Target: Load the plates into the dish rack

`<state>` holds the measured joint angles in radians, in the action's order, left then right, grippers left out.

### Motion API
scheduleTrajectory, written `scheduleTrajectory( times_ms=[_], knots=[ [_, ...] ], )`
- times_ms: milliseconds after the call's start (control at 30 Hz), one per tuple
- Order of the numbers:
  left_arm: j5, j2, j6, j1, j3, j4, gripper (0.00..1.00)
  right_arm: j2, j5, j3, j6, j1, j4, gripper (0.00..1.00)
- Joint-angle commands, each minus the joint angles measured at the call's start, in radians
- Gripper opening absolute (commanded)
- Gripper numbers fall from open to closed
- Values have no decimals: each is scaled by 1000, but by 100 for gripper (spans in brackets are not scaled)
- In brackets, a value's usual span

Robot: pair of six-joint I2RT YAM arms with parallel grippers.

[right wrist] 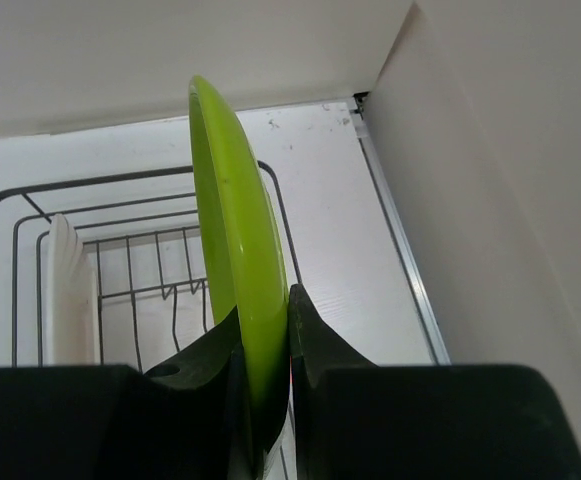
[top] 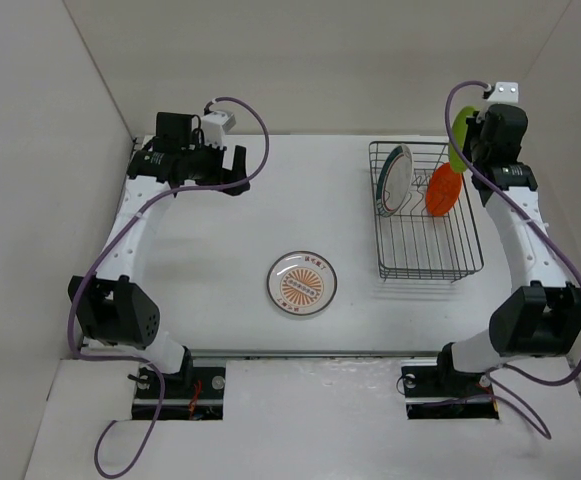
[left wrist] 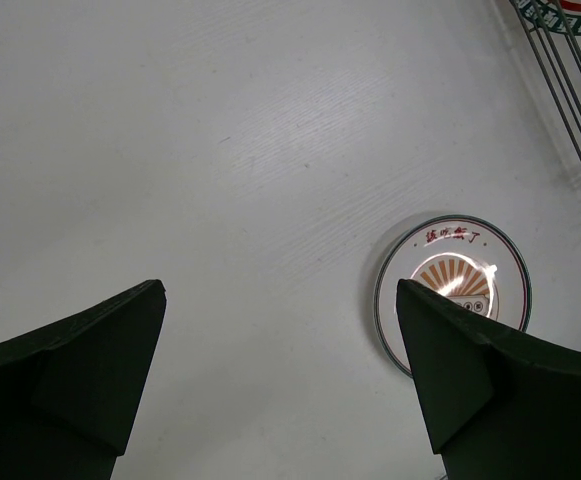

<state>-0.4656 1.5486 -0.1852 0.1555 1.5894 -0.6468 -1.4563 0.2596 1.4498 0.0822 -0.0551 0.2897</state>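
The right gripper (right wrist: 266, 335) clamps its jaws on the lime green plate (right wrist: 232, 230), held on edge over the far end of the dish rack (top: 430, 272). Next it likely needs lowering between free dividers. The left gripper (left wrist: 278, 300), jaws apart, hangs above the desk (top: 220, 230), where the sunburst plate (top: 303, 284) waits.

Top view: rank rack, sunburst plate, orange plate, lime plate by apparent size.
1. Black wire dish rack.
2. White sunburst-centre plate, flat.
3. Plain orange plate, tilted.
4. Lime green plate, edge-on, partly hidden: rank unsure.
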Motion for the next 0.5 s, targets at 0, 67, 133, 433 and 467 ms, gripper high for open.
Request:
scheduleTrajectory(
  times_ms=[0,67,133,433,467],
  knots=[
    [-1,-55,-11,-2,-5,13,100,-18,-51,5,7,-12,-61,0],
    [-1,-55,-11,-2,-5,13,100,-36,-51,-8,-2,-12,-61,0],
    [-1,-55,-11,-2,-5,13,100,-55,-51,-31,-2,-12,-73,0],
    [-36,-64,-30,-2,-14,13,100,-142,-69,-49,-2,-12,-83,0],
    [-36,-64,-30,-2,-14,13,100,-153,-69,-49,-2,-12,-83,0]
  ],
)
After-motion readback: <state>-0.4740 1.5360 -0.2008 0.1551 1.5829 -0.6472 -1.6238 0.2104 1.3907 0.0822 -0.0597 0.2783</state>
